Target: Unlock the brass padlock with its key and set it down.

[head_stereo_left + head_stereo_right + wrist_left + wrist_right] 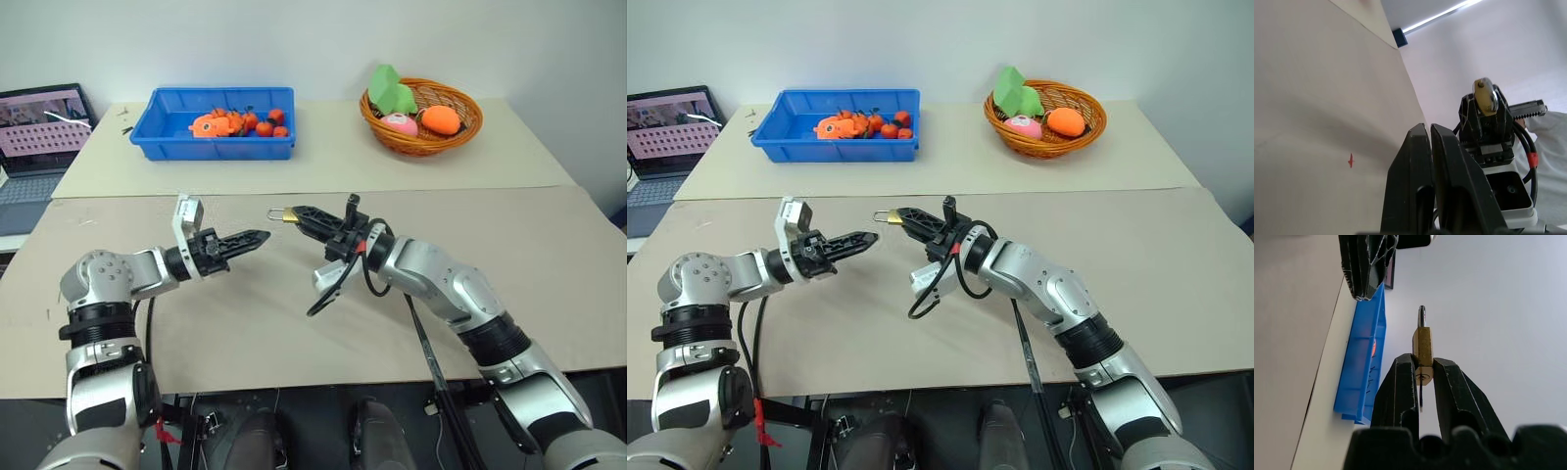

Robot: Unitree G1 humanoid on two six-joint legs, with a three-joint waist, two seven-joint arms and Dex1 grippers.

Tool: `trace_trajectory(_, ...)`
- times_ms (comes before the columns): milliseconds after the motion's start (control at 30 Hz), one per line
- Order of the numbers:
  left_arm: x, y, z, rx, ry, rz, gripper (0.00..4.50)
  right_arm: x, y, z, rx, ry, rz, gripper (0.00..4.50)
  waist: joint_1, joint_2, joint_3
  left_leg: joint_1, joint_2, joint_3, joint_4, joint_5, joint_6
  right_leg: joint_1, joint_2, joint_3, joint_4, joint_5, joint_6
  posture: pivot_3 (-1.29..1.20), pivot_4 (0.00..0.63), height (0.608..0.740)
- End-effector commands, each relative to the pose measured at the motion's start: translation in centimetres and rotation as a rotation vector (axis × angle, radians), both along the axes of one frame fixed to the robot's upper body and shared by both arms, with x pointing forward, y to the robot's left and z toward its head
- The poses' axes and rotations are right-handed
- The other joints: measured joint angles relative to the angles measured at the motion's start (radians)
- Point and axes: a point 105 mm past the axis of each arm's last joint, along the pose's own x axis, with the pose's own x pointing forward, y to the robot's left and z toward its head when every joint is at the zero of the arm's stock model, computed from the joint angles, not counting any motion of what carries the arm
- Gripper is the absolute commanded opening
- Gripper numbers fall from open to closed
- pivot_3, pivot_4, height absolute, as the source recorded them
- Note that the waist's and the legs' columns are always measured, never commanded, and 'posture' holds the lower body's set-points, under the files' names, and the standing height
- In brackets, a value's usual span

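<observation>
The brass padlock (1422,345) is clamped between the fingers of my right gripper (296,214), which is shut on its body above the table. Its silvery shackle (274,212) points away from the fingers, toward my left gripper. A thin dark sliver (1421,399) hangs from the keyhole end between the right fingers; it looks like the key seen edge-on, but I cannot be sure. My left gripper (263,236) is level and shut, with nothing visible between its fingers. Its tips point at the padlock (1484,95) from a short gap to the left and slightly lower.
A blue bin (157,132) with small orange and red toys stands at the back left. A wicker basket (466,127) of toy fruit stands at the back right. A laptop (39,127) sits at the far left. A red speck (1350,160) marks the tan tabletop (549,255).
</observation>
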Motion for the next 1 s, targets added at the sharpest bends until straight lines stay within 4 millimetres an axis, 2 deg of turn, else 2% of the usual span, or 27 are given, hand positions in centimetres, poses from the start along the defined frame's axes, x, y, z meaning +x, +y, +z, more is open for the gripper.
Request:
trace_trajectory(33, -0.2, -0.2, 1.2, -0.003, -0.062, -0.022, 0.14, -1.0, 0.7, 0.7, 0.021, -0.03, 0.044, 0.13, -0.001, 0.0, 0.0, 0.0, 0.0, 0.0, 0.0, 0.0, 0.0, 0.0, 0.0, 0.0, 0.0, 0.0, 0.0, 0.0, 0.15, 0.664)
trace_trajectory(233, -0.1, -0.4, 1.3, -0.002, -0.074, -0.025, 0.14, -1.3, 1.2, 0.0, 0.001, -0.018, 0.071, 0.13, -0.001, 0.0, 0.0, 0.0, 0.0, 0.0, 0.0, 0.0, 0.0, 0.0, 0.0, 0.0, 0.0, 0.0, 0.0, 0.0, 0.15, 0.664)
trace_trajectory(333, 0.6, -0.1, 1.7, -0.006, -0.089, 0.011, 0.14, -1.1, 0.9, -0.3, -0.006, -0.007, 0.063, 0.13, 0.0, 0.0, 0.0, 0.0, 0.0, 0.0, 0.0, 0.0, 0.0, 0.0, 0.0, 0.0, 0.0, 0.0, 0.0, 0.0, 0.15, 0.664)
trace_trajectory(633, 0.9, 0.1, 2.1, 0.021, -0.117, 0.024, 0.14, -0.4, -0.3, -1.4, -0.039, 0.018, 0.042, 0.13, 0.0, 0.0, 0.0, 0.0, 0.0, 0.0, 0.0, 0.0, 0.0, 0.0, 0.0, 0.0, 0.0, 0.0, 0.0, 0.0, 0.15, 0.664)
trace_trajectory(1000, 1.3, -0.8, 3.4, 0.037, -0.171, 0.01, 0.14, -0.5, 0.0, -1.8, -0.045, 0.023, 0.053, 0.13, 0.0, 0.0, 0.0, 0.0, 0.0, 0.0, 0.0, 0.0, 0.0, 0.0, 0.0, 0.0, 0.0, 0.0, 0.0, 0.0, 0.15, 0.664)
